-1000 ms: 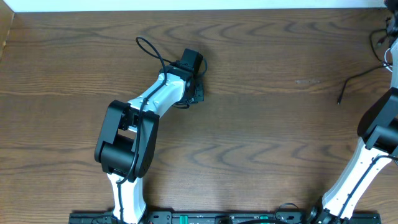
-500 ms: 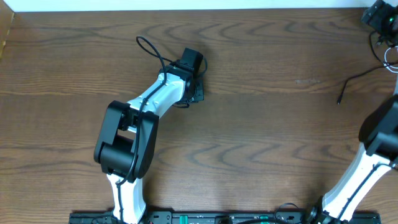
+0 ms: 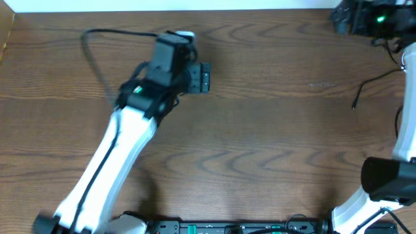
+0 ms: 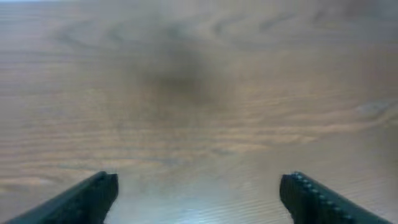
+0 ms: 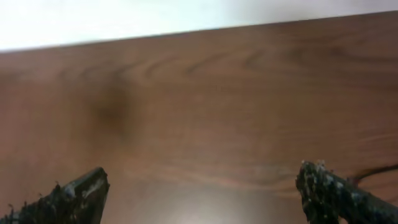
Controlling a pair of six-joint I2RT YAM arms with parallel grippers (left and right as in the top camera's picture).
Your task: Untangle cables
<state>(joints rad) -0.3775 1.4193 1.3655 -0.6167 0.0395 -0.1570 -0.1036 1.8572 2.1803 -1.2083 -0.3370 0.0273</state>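
Overhead: the black cable (image 3: 376, 81) lies loose on the table (image 3: 260, 143) at the far right, running from its plug (image 3: 354, 104) up toward the right edge. A pale strand there may be the white cable (image 3: 403, 62), but it is too cut off to confirm, and whether the two cross cannot be told. The left gripper (image 3: 200, 77) sits over bare wood left of centre, well apart from both cords. The dark loop beside it reads as the arm wire (image 3: 117, 31), not a task item. The right gripper (image 3: 346, 16) is blurred at the top right, near the cords but not touching them. Left wrist: both fingers (image 4: 93, 196) stand wide apart with only blurred bare wood between them, and nothing is held. Right wrist: the fingers (image 5: 74, 193) are likewise spread wide and empty. A thin dark line at the right edge, just above one finger, is probably the black cable. Assessment: the cords look thin, light and limp, so they should drag and flop rather than hold shape, and may slip from a loose pinch. The best hold is judged to be on the free run just behind the plug, clear of any crossing, with the fingers closed fully.
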